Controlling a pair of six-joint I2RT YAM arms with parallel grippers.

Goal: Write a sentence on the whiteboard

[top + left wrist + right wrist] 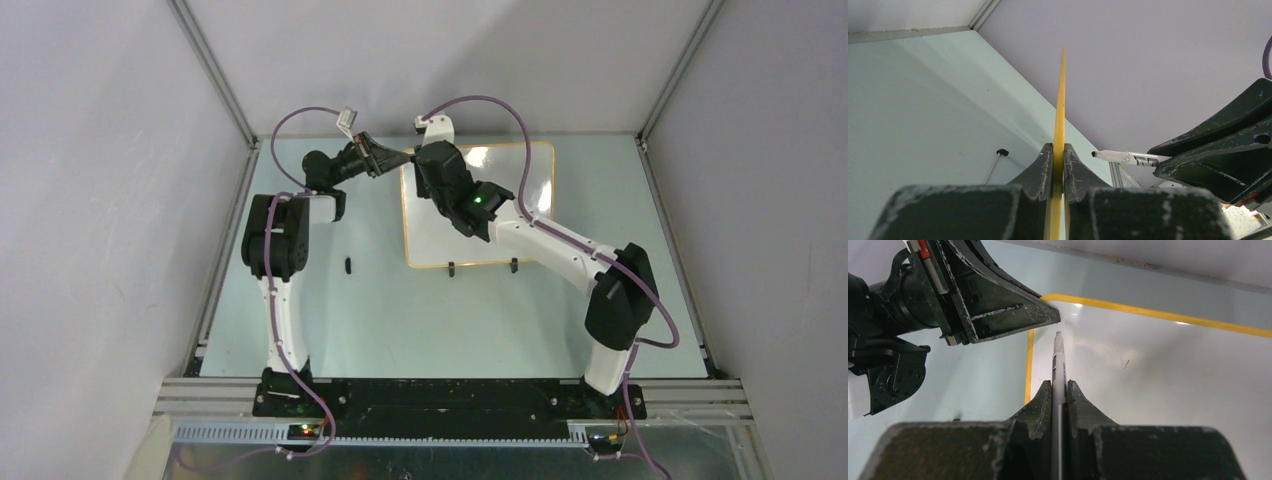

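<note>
The whiteboard [500,230] stands at the back middle of the table, its two black feet at its near edge. My left gripper [395,160] is shut on the board's orange-yellow rim [1062,100] at the far left corner; it also shows in the right wrist view [1048,315]. My right gripper [1059,385] is shut on a marker [1058,357], whose uncapped tip points at the board's far left corner, close to the left fingers. The marker also shows in the left wrist view [1128,158]. No sentence shows on the board, only a few faint strokes [1120,362].
A small black cap [347,265] lies on the teal table [400,320] left of the board's near corner. Grey walls and metal rails close the table in at the back and sides. The right arm [560,250] reaches across the board.
</note>
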